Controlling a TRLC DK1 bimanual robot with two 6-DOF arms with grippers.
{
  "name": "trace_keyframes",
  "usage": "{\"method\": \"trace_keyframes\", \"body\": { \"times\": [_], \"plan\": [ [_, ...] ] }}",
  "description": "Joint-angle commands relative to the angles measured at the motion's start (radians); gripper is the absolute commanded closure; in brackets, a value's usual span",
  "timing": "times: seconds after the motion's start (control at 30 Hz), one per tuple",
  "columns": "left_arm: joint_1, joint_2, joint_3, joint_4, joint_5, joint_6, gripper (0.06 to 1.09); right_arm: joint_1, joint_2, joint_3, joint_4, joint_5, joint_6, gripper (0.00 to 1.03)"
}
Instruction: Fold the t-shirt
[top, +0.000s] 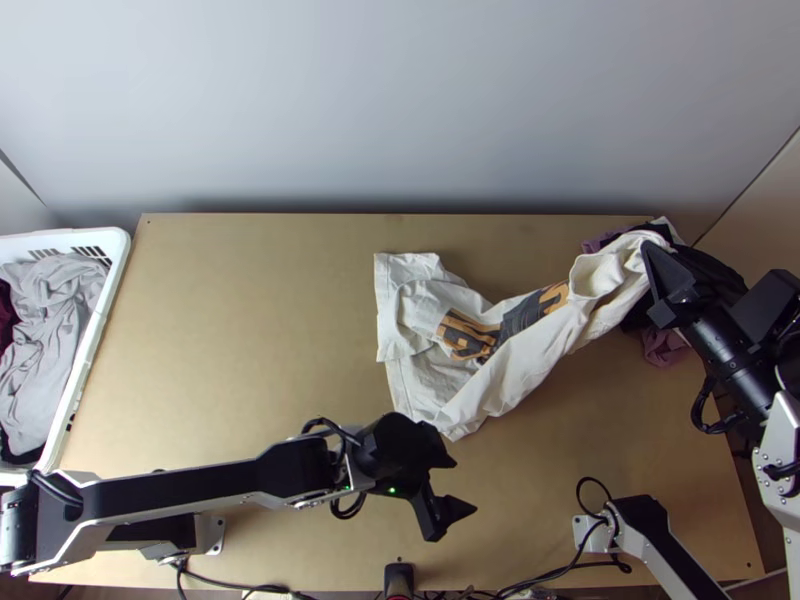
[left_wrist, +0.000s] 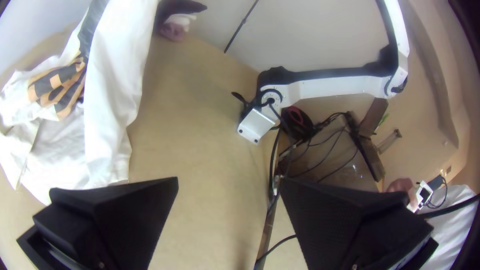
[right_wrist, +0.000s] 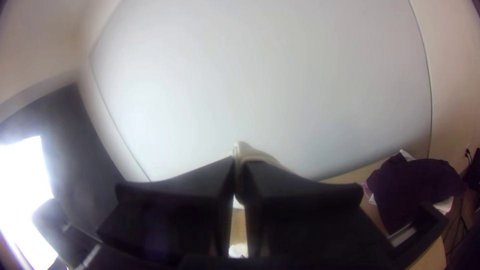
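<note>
Item: white t-shirt (top: 520, 365), unfolded and rumpled. One end is drawn up into the right gripper (top: 648, 246); the rest slopes down from there and lies on the table (top: 250, 330), beyond the left gripper (top: 465, 486). A dark and orange print (top: 468, 335) shows between creases. Whether the held part is a sleeve, shoulder or hem cannot be told.

Tools: the right gripper is clamped on a pinch of white cloth. The left gripper is empty, its fingers well apart.

Handling, as judged: light, limp and thin, neither fragile nor notably slippery, but quick to bunch and twist; a single hold will let the free part trail. The second hold is best taken at the loose edge (top: 452, 432) near the left gripper, pinching one layer close to a corner, then drawing the two holds apart to flatten the cloth. Folding appears not to have begun; spreading comes first. Risk: the left gripper catches a crease rather than the edge.

Surroundings: dark clothes (top: 715, 262) are heaped just beside and beneath the right gripper, and could be dragged along. A white basket (top: 122, 245) holding grey cloth (top: 55, 330) stands well apart from both grippers, beyond the left arm.
</note>
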Motion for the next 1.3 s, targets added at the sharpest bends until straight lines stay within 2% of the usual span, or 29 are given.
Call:
{"method": "trace_keyframes", "body": {
  "times": [0.0,0.07,0.2,0.3,0.4,0.67,0.83,1.1,1.13,1.17,1.2,1.23,1.27],
  "plan": [
    [-0.047,0.073,-0.059,0.062,-0.006,-0.035,0.10,0.001,0.001,-0.001,-0.001,0.005,0.000,1.00],
    [-0.047,0.110,-0.064,0.089,-0.029,-0.035,0.10,0.003,0.002,-0.001,0.002,0.005,0.003,1.00],
    [-0.041,0.203,-0.059,0.145,-0.144,-0.021,0.10,0.006,0.002,-0.001,0.007,0.011,0.003,1.00],
    [-0.044,0.272,-0.030,0.151,-0.235,-0.006,0.10,0.008,0.002,-0.003,0.007,0.019,0.003,1.00],
    [-0.040,0.317,0.006,0.151,-0.252,-0.017,0.10,0.008,0.004,-0.003,0.008,0.023,0.002,1.00],
    [-0.041,0.427,0.104,0.128,-0.474,-0.020,0.11,0.009,0.004,0.002,0.014,0.028,0.002,1.00],
    [-0.038,0.476,0.119,0.115,-0.549,-0.015,0.11,0.009,0.004,0.005,0.016,0.028,0.002,1.00],
    [-0.030,0.508,0.165,0.060,-0.583,-0.023,0.11,0.012,0.013,0.008,0.031,0.028,0.000,1.00],
    [-0.027,0.508,0.165,0.060,-0.583,-0.024,0.21,0.012,0.013,0.008,0.031,0.028,0.002,1.00],
    [-0.018,0.508,0.168,0.062,-0.589,-0.035,0.45,0.012,0.013,0.008,0.031,0.028,0.000,1.00],
    [-0.007,0.511,0.174,0.069,-0.597,-0.035,0.79,0.012,0.013,0.008,0.031,0.028,0.000,1.00],
    [0.010,0.524,0.193,0.060,-0.599,-0.035,1.07,0.012,0.013,0.008,0.031,0.028,0.000,1.00],
    [0.020,0.530,0.210,0.028,-0.599,-0.034,1.05,0.012,0.013,0.008,0.031,0.028,0.000,1.00]
  ]
}}
